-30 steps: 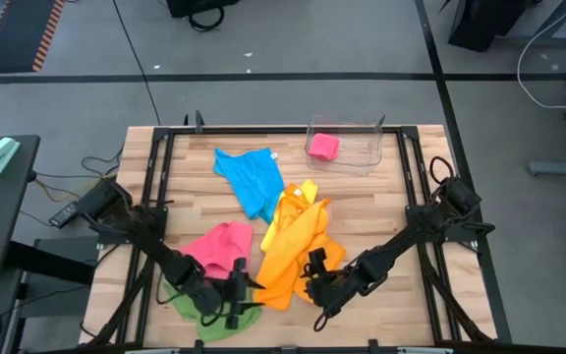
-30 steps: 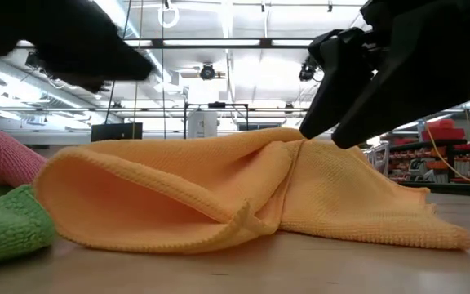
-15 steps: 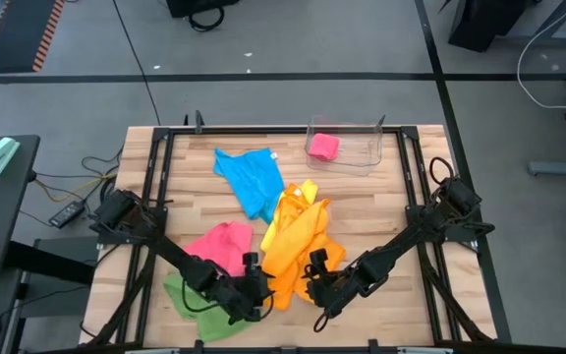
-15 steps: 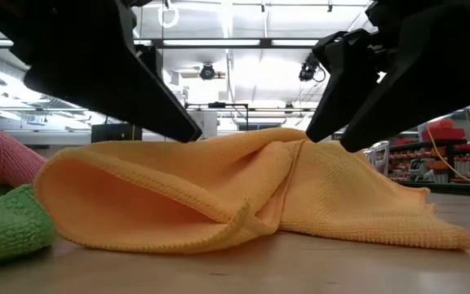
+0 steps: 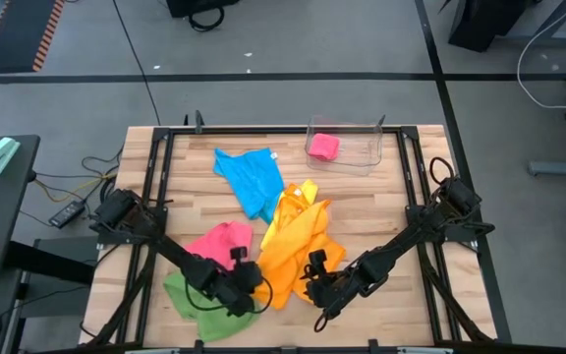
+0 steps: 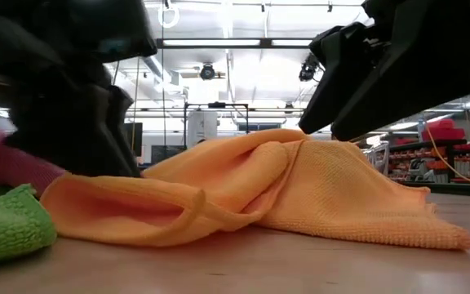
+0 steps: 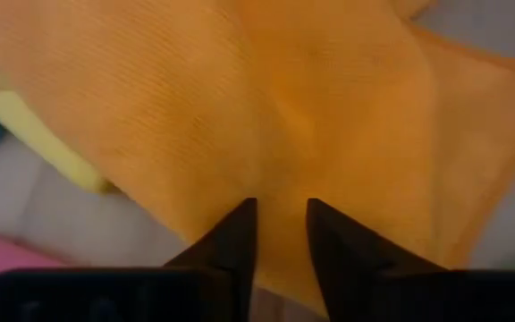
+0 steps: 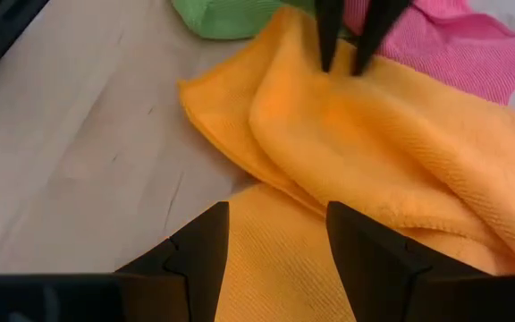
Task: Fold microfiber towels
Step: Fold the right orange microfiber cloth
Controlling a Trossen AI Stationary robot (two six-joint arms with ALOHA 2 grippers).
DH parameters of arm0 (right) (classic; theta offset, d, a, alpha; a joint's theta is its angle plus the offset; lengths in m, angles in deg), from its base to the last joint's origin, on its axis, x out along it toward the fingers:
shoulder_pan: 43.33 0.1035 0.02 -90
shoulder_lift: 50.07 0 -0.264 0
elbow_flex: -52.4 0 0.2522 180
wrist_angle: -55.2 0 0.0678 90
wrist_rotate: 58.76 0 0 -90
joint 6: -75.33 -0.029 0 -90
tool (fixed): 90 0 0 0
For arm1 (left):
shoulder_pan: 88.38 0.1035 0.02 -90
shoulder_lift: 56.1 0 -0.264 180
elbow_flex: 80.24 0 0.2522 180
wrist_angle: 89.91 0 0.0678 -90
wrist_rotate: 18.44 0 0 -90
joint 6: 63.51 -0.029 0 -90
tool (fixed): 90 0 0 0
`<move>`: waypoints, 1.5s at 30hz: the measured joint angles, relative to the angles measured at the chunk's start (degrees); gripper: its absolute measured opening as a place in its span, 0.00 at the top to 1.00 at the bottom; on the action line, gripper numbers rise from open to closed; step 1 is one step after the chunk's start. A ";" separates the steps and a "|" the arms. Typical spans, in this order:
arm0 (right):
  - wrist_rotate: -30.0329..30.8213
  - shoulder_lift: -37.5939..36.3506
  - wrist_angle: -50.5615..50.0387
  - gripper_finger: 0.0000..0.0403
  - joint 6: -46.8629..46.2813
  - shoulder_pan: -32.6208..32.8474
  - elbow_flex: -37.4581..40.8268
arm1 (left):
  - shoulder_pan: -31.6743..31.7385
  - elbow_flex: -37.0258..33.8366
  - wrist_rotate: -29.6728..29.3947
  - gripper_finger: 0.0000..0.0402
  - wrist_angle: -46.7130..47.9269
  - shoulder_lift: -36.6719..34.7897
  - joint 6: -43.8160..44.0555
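An orange towel (image 5: 293,241) lies crumpled at the table's middle near side, resting partly on a yellow towel (image 5: 305,192). A pink towel (image 5: 219,244) and a green towel (image 5: 190,295) lie to its left, and a blue towel (image 5: 254,177) lies farther back. My left gripper (image 5: 251,278) is down on the orange towel's left fold, closing on it. My right gripper (image 5: 312,278) is open, with its fingers standing over the orange towel's near right part (image 8: 280,268). I cannot tell whether it touches the towel. My left gripper is closing on a raised fold of the orange towel (image 7: 282,192) between its two fingers, near the towel's left near edge. The fingers (image 8: 327,40) come from above, slanting down. The towel lies slack on the table, and its fold is only partly flattened under the gripper (image 6: 137,216).
A clear plastic bin (image 5: 362,157) stands at the far right with a folded pink cloth (image 5: 323,146) inside. Black frame rails run along the table's left and right edges. Bare wood shows at the near right (image 5: 391,305).
My left gripper has moved from over the green towel toward the table's far side and come down onto the orange towel's left fold. The open loop of that fold has partly flattened but is still open. The rest of the towel has stayed in place.
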 joint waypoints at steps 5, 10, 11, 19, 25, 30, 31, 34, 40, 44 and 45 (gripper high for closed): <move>-2.15 0.00 1.43 0.51 0.06 -0.02 0.02 | -0.64 0.00 8.05 0.97 2.25 -0.04 2.87; -6.08 1.73 10.31 0.51 3.45 0.37 0.00 | -1.86 0.09 11.38 0.92 2.03 -0.20 5.33; -6.15 2.46 12.14 0.51 4.49 0.53 0.00 | -2.18 0.09 12.06 0.91 2.02 -0.20 5.89; -5.95 4.98 16.36 0.51 6.62 0.34 0.02 | -2.90 5.86 18.08 0.90 3.59 -0.61 -0.39; -5.79 4.70 16.29 0.51 5.57 0.10 0.02 | -3.76 11.21 12.31 0.86 6.45 -0.35 -6.82; -5.77 4.70 15.66 0.51 5.44 0.09 0.02 | -3.74 11.58 11.38 0.71 3.96 -0.31 -6.74; -5.77 4.70 15.67 0.51 5.44 0.09 0.02 | -3.74 11.58 11.32 0.67 2.91 -0.15 -6.80; -5.77 4.70 15.52 0.51 5.44 0.11 0.02 | -3.78 11.65 9.54 0.56 1.15 1.21 -6.95; -5.79 4.70 15.47 0.51 4.68 0.11 0.02 | -3.76 11.61 7.94 0.45 1.53 6.19 -7.75; -5.79 4.70 15.45 0.51 4.70 0.09 0.02 | -3.76 11.61 7.54 0.49 2.33 7.37 -7.91; -5.92 4.70 15.47 0.51 4.72 0.11 0.02 | -3.74 11.61 7.33 0.52 2.60 7.37 -7.89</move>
